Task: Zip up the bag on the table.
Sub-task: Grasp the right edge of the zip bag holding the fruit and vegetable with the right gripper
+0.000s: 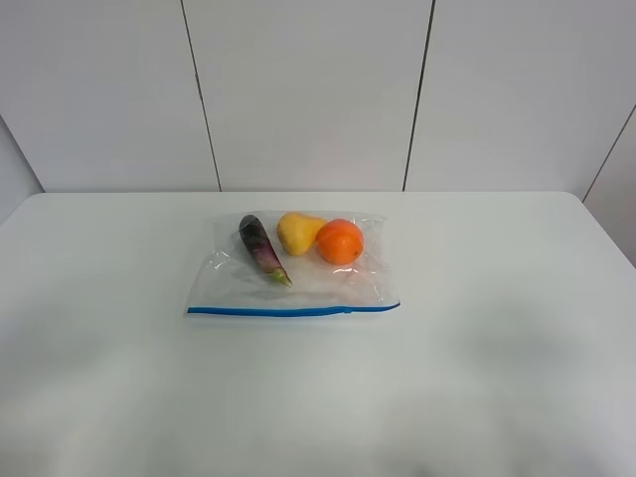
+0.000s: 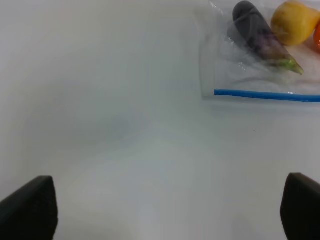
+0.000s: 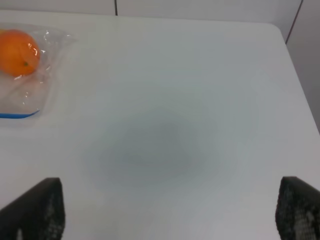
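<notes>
The clear plastic bag (image 1: 298, 273) lies flat on the white table (image 1: 497, 348), its blue zipper strip (image 1: 293, 310) along the near edge. Inside are an eggplant (image 1: 260, 246), a yellow pear (image 1: 296, 231) and an orange (image 1: 340, 241). Neither gripper shows in the high view. In the left wrist view the left gripper (image 2: 170, 212) is open above bare table, well short of the bag (image 2: 260, 60) and its strip (image 2: 265, 95). In the right wrist view the right gripper (image 3: 170, 210) is open, away from the bag's corner (image 3: 25, 75) and the orange (image 3: 19, 52).
White wall panels (image 1: 308, 89) stand behind the table's far edge. The table's right far corner (image 3: 272, 30) shows in the right wrist view. Soft shadows lie on the table in front of the bag.
</notes>
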`<state>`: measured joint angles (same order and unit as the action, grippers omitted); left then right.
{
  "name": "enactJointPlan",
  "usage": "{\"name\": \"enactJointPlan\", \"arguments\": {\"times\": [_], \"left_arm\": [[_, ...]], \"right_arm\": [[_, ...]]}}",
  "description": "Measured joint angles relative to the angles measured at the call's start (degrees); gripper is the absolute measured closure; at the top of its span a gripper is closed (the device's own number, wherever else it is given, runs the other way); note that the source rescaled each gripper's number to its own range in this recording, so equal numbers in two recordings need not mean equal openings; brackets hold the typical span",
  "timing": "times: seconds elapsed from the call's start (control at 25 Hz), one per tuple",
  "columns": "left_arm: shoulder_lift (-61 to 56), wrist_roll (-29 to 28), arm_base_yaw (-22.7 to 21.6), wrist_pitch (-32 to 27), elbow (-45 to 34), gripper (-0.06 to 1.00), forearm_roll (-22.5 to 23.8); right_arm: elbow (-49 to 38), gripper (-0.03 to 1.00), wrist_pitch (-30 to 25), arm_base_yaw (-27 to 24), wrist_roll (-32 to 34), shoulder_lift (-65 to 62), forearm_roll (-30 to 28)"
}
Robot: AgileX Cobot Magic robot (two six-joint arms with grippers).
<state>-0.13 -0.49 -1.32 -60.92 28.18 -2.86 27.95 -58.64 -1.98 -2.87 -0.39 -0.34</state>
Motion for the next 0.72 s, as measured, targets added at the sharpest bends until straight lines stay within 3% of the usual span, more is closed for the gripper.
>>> {"name": "enactJointPlan", "arguments": {"times": [0.44,0.72], "left_arm": [[0.00,0.00,0.00,0.00,0.00,-0.06,0.00],[0.00,0.00,0.00,0.00,0.00,-0.06,0.00]], "right_arm": [[0.00,0.05,0.05,0.00,0.30,1.36,0.34],[6.31,0.05,3.32,0.00,0.69,23.00,5.01]]}}
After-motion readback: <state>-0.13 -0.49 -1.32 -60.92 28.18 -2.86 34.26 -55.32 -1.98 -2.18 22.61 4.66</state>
